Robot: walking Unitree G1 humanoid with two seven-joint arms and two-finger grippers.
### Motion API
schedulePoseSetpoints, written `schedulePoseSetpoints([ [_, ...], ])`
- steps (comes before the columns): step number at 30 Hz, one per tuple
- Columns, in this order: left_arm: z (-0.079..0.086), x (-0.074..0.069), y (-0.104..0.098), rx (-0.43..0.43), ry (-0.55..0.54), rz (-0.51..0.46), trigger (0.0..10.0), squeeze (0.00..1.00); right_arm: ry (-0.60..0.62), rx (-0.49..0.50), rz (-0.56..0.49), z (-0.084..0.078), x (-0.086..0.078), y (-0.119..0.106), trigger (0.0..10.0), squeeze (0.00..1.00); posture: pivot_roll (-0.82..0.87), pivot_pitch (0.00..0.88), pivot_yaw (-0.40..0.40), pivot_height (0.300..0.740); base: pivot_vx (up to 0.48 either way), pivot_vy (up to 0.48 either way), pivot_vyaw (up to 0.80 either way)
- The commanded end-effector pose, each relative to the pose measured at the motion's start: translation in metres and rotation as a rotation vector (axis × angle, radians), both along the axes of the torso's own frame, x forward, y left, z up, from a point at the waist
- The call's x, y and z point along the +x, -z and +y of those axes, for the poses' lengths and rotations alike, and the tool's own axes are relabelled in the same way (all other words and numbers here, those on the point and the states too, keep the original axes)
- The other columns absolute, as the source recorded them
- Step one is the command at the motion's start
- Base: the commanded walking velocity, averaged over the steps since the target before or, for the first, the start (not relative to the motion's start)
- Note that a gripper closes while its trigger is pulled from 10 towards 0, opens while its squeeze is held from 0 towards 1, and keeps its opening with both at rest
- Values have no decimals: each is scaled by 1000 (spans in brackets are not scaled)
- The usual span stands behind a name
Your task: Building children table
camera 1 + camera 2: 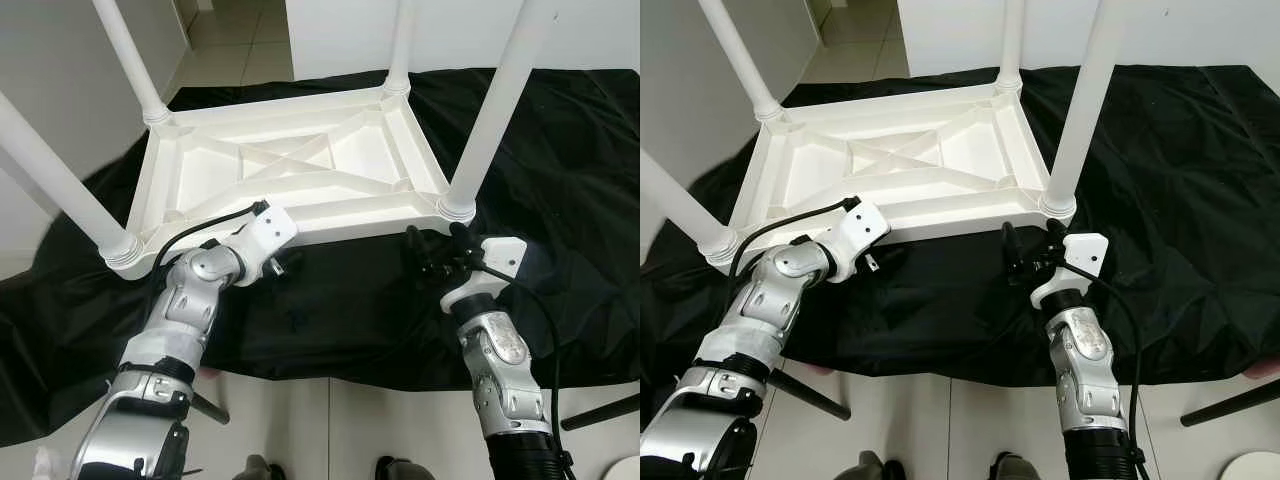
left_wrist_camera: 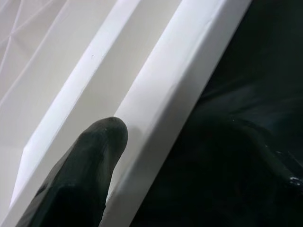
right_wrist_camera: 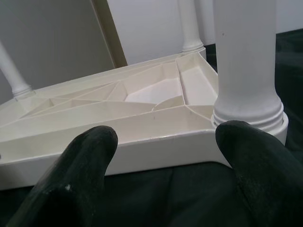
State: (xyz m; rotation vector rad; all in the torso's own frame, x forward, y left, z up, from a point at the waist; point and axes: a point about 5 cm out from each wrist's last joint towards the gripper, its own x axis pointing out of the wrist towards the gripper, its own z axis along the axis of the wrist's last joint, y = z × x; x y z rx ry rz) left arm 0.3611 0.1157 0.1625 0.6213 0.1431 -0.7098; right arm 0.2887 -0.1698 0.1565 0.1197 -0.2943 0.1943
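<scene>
A white plastic children's table (image 1: 300,160) lies upside down on a black cloth (image 1: 560,180), its legs pointing up. My left gripper (image 1: 283,262) is open at the table's near rim (image 2: 180,80). One black finger (image 2: 90,165) rests against the rim's inner side. My right gripper (image 1: 437,248) is open and holds nothing. It hovers just in front of the near-right corner, where a leg (image 3: 246,61) stands in its socket. The rim (image 3: 156,144) lies beyond the right gripper's fingertips.
The black cloth covers a work table above the pale tiled floor (image 1: 400,420). Two dark legs of the work table stand on the tiles, one at the right (image 1: 600,412) and one at the left (image 1: 805,392). White walls stand behind and to the left (image 1: 60,60).
</scene>
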Motion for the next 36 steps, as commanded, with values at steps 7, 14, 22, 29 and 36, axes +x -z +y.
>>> schedulePoseSetpoints([
  [7, 30, 17, 3, -14, -482, -123, 10000, 0, -39, 29, 39, 18, -6, 6, 10000, 0, -115, 158, 141, 740, 0, 0, 0],
  [14, 31, 15, 8, -47, -449, -63, 10000, 0, -43, 19, 50, 19, -6, 7, 10000, 0, -111, 162, 140, 740, 0, 0, 0],
  [22, 28, 9, 8, -114, -382, -31, 10000, 0, -41, 14, 61, 20, -5, 8, 10000, 0, -103, 165, 136, 740, 0, 0, 0],
  [29, 24, 0, 11, -163, -317, 17, 7529, 0, -50, 9, 65, 23, -2, 8, 10000, 0, -90, 170, 132, 740, 0, 0, 0],
  [36, 17, -14, 18, -173, -235, 53, 5451, 0, -58, 3, 70, 26, -1, 9, 10000, 0, -84, 170, 135, 740, 0, 0, 0],
])
